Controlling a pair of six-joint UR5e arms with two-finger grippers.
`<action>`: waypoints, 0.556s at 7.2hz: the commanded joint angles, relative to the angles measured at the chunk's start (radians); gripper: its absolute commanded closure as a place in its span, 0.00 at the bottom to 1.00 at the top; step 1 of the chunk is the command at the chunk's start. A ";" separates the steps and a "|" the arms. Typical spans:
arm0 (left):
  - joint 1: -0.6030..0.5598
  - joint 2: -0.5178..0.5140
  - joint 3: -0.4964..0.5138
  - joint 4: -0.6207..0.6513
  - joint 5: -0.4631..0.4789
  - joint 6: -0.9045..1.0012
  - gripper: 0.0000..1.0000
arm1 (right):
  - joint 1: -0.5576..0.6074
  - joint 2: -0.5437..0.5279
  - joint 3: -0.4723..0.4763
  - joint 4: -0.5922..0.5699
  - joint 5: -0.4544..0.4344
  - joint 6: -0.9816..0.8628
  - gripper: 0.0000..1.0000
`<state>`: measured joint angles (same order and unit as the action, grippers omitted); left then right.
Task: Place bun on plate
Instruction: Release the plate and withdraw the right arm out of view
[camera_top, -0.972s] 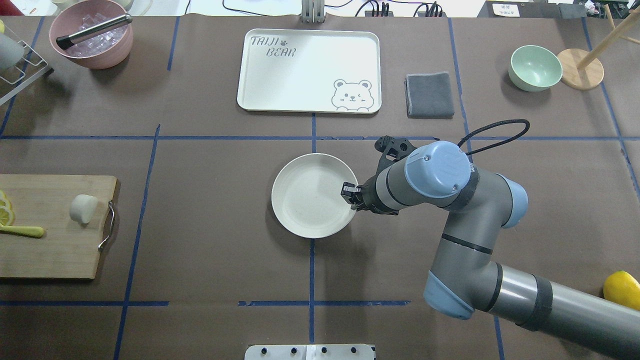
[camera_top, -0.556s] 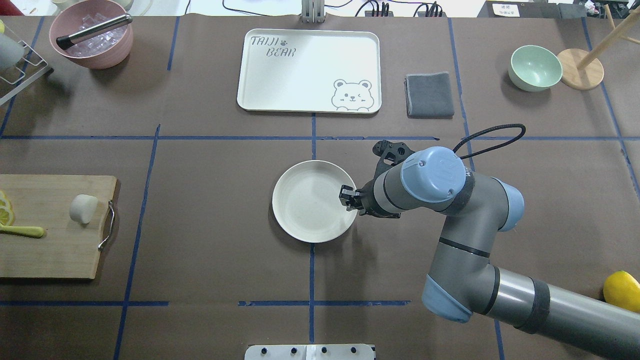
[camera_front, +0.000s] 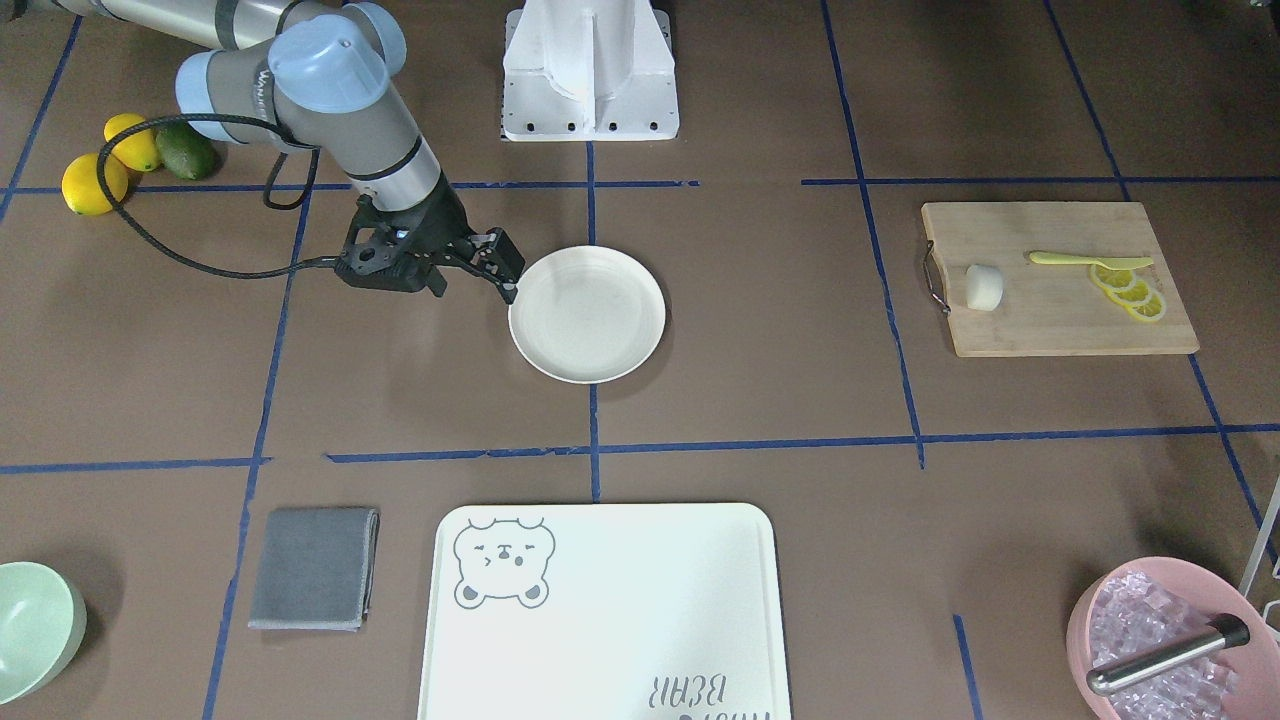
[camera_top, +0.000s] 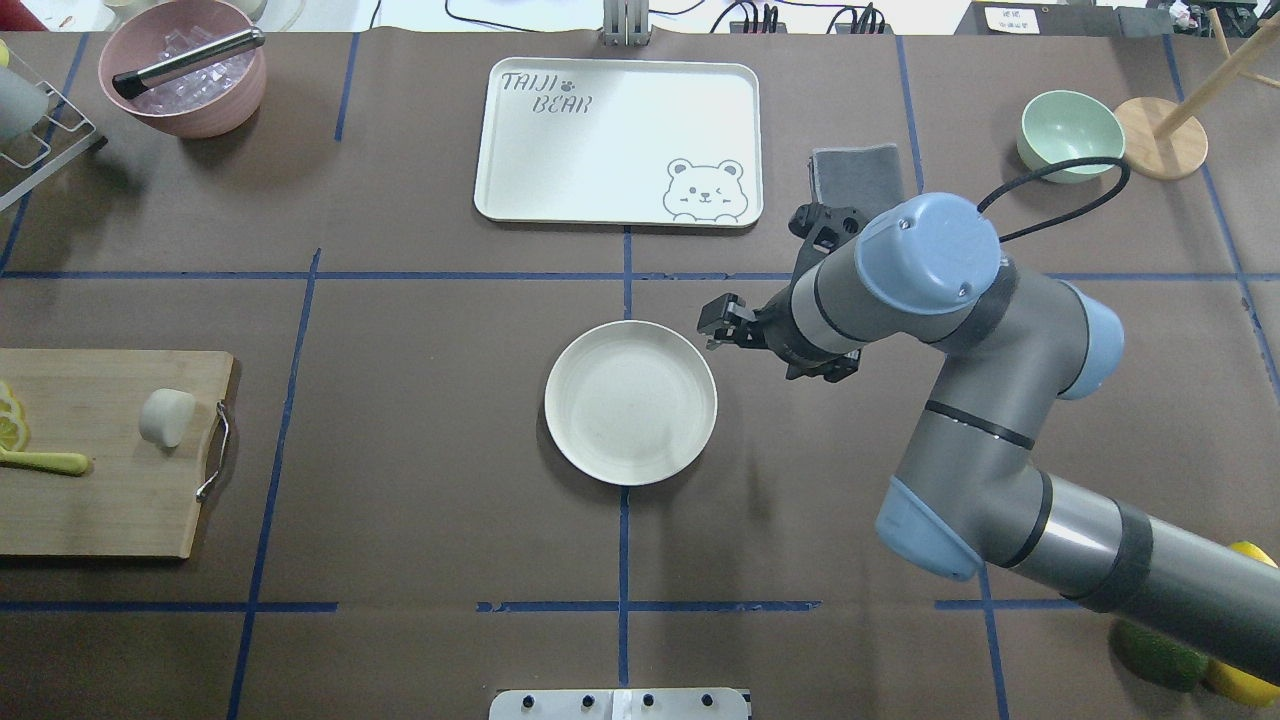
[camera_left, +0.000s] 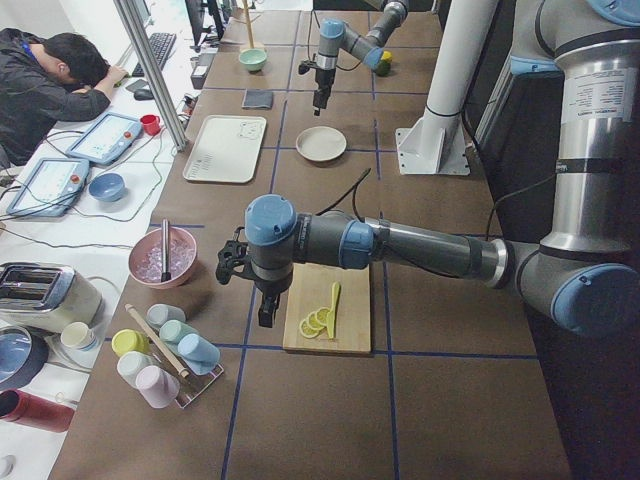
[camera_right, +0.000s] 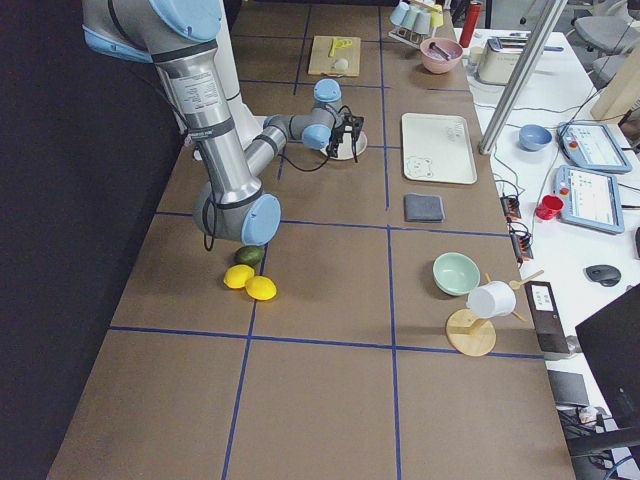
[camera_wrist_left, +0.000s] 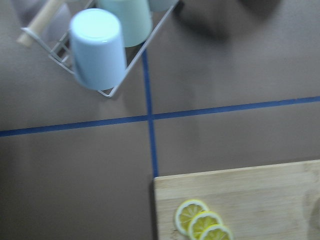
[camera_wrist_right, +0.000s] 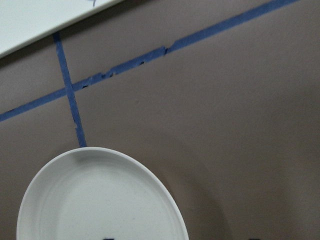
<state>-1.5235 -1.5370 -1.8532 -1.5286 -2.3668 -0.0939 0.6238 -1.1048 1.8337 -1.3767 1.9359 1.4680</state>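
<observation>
From the front, the bun (camera_front: 984, 287) lies on the cutting board (camera_front: 1060, 320) by the worktop's edge on the robot's left. It is well apart from the bare plate (camera_front: 587, 315) at mid-worktop, beside whose rim the right claw (camera_front: 512, 278) hangs spread and empty. Overhead agrees, so the placing looks not yet begun. The left side view has the left claw (camera_left: 264, 310) by the board, open or closed I cannot tell.

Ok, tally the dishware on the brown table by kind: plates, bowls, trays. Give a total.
Plates: 1, the round cream-white plate
Bowls: 2, the mint-green bowl and the pink bowl of ice
Trays: 1, the rectangular white bear-printed tray
Total: 4
</observation>
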 joint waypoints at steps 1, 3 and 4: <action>0.147 0.029 -0.151 -0.011 0.024 -0.277 0.00 | 0.118 -0.004 0.108 -0.285 0.014 -0.317 0.00; 0.261 0.084 -0.199 -0.152 0.029 -0.502 0.00 | 0.261 -0.059 0.163 -0.401 0.093 -0.598 0.00; 0.334 0.124 -0.198 -0.283 0.085 -0.612 0.00 | 0.363 -0.126 0.170 -0.400 0.173 -0.762 0.00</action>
<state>-1.2726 -1.4578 -2.0420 -1.6734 -2.3259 -0.5695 0.8720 -1.1633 1.9851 -1.7496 2.0244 0.8995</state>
